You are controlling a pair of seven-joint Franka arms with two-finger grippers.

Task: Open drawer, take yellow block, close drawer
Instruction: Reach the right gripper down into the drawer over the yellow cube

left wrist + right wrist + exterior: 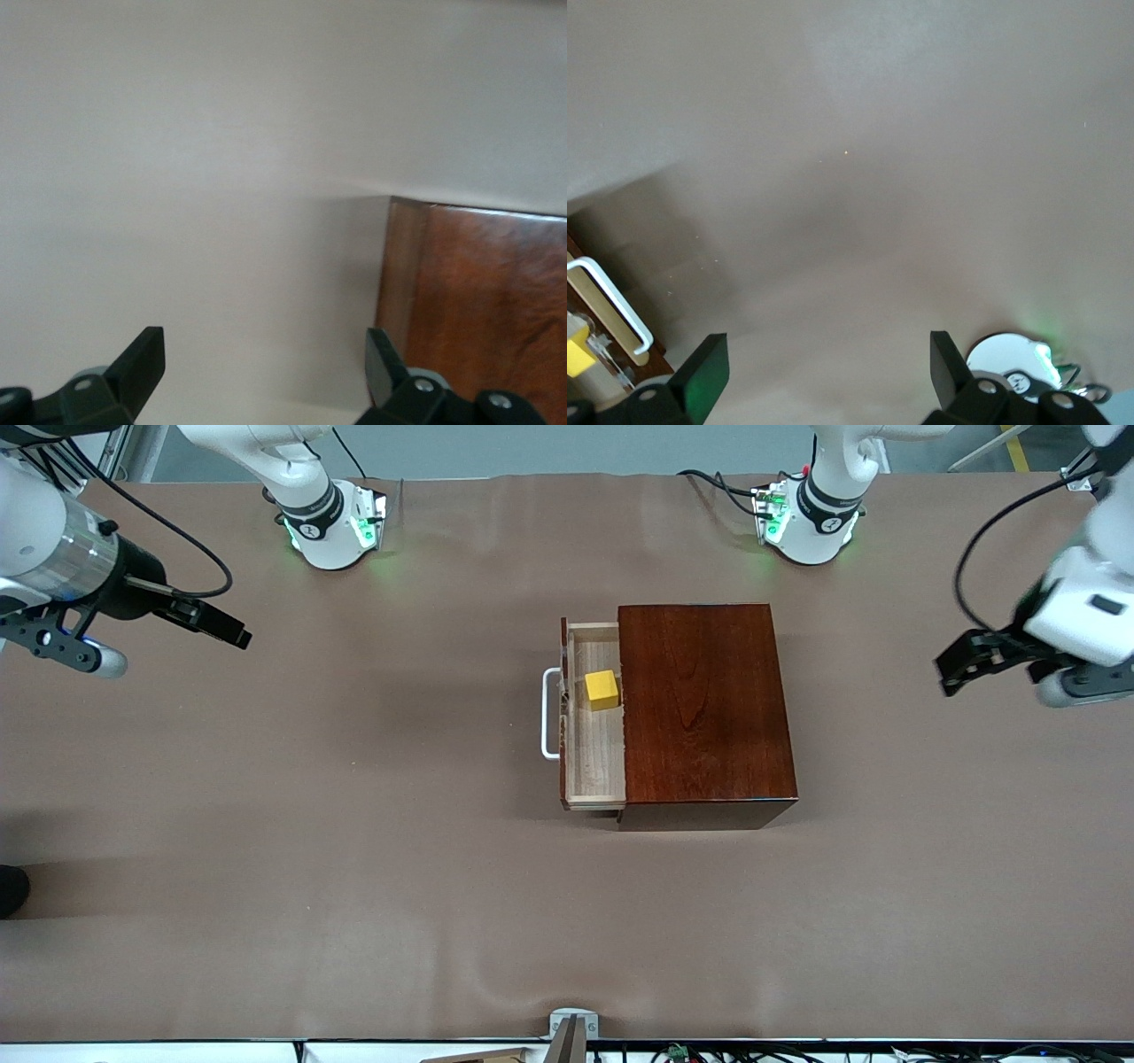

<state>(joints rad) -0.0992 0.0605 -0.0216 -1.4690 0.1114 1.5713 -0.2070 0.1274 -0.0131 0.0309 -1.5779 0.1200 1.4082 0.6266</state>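
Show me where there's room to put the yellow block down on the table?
The table is bare between the box and the front camera's edge, and from the drawer handle toward the right arm's end. The only crowded spot is the drawer, where the yellow block sits. The left gripper and right gripper hang open over the table's ends.

Both arms held high at the table's two ends

The right gripper [232, 634] hangs over the table [354, 824] near the right arm's end, its dark fingers [704, 376] spread wide and holding nothing. The left gripper [950, 673] hangs over the table near the left arm's end, its fingers [142, 361] likewise parted and empty, wrist tilted downward.
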